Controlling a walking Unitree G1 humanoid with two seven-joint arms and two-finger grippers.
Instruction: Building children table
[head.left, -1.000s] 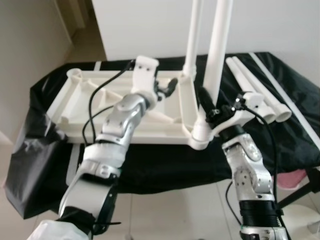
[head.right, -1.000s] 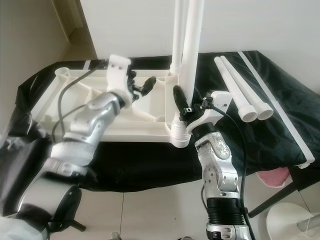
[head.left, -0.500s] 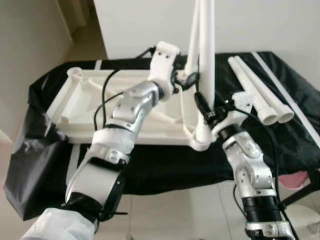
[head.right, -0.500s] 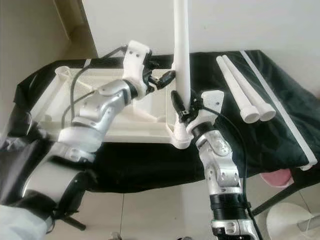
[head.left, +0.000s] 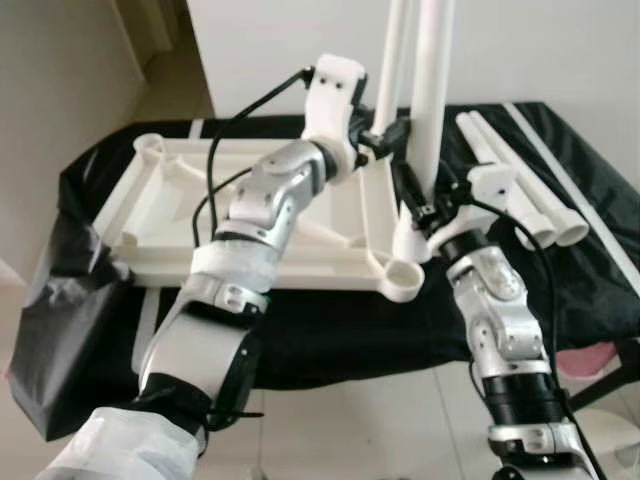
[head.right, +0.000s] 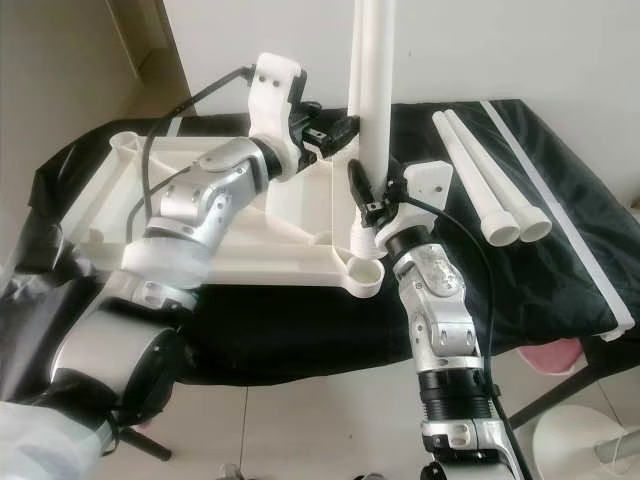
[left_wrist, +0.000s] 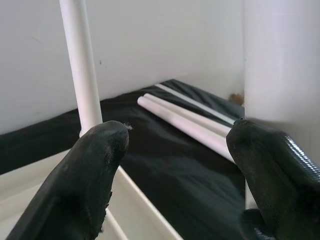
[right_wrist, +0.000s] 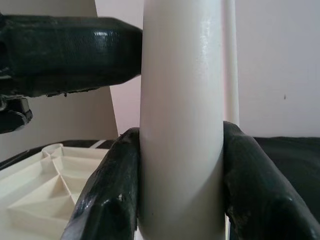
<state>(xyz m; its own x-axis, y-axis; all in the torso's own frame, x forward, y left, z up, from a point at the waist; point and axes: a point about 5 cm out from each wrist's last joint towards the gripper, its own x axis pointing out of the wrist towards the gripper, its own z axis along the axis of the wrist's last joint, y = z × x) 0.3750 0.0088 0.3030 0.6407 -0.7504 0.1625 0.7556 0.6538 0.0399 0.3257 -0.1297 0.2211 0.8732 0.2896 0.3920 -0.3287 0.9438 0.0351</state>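
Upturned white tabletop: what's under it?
A black cloth lies under the tabletop and hangs over the front edge. What supports the cloth is covered; a dark leg shows at lower right.

The upturned table top (head.left: 250, 225) and the upright leg (right_wrist: 182, 120) look like smooth white plastic, the leg with a soft sheen along its length, as do the 2 spare legs (head.right: 485, 180) lying on the crumpled black cloth (head.right: 560, 250), which has a shiny, slightly crinkled look. The arms (head.left: 255, 215) are brushed silvery metal with white plastic housings, and the black fingers (right_wrist: 107, 192) show a rubbery, faintly glossy skin
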